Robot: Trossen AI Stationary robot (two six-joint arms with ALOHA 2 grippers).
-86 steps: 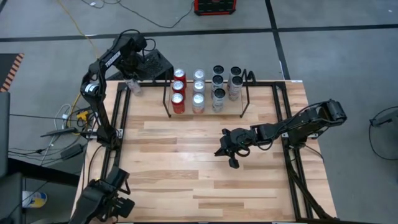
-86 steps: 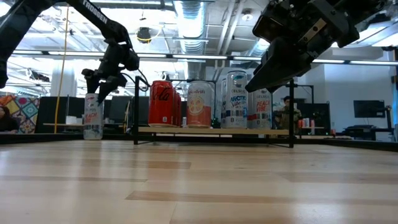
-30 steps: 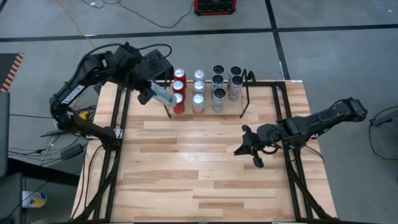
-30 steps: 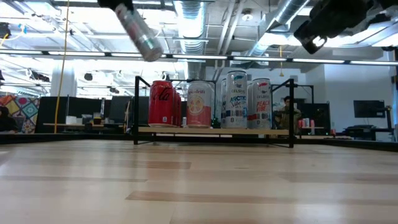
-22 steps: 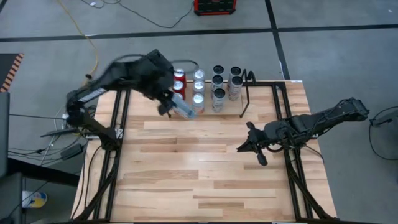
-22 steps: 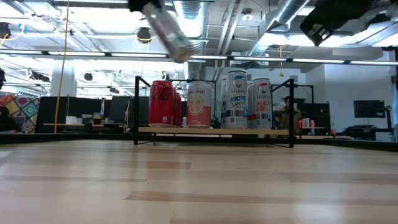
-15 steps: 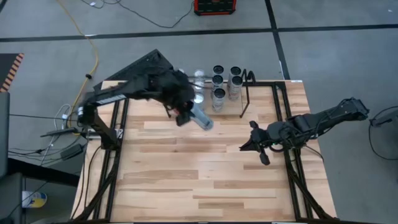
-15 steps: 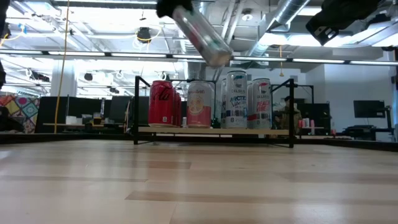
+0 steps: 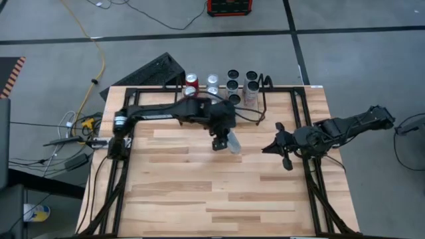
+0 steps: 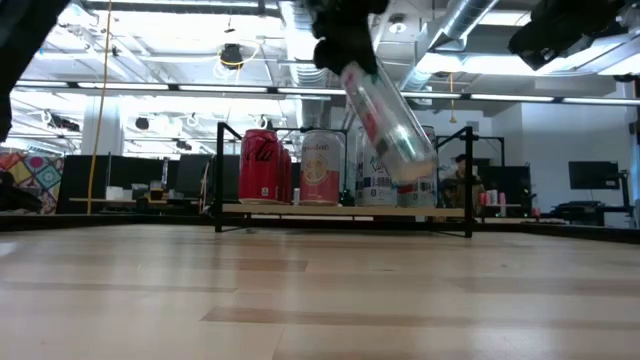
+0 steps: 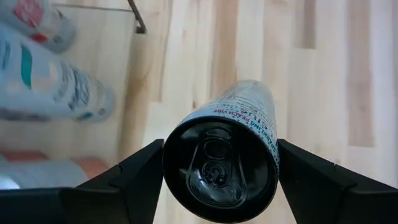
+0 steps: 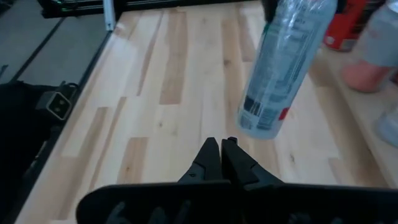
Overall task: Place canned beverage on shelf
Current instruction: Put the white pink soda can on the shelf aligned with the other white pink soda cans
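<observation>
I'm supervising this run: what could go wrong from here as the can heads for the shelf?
The left tool carries the slim can tilted and in mid-air over the table; a slip would drop it. The shelf already holds many cans, so the carried one may knock a neighbour.

The left gripper (image 9: 222, 139) has carried the can (image 9: 232, 141) from the table's far left corner to mid-table, before the shelf (image 9: 262, 99). The right gripper (image 9: 279, 143) has drawn back rightward.
</observation>
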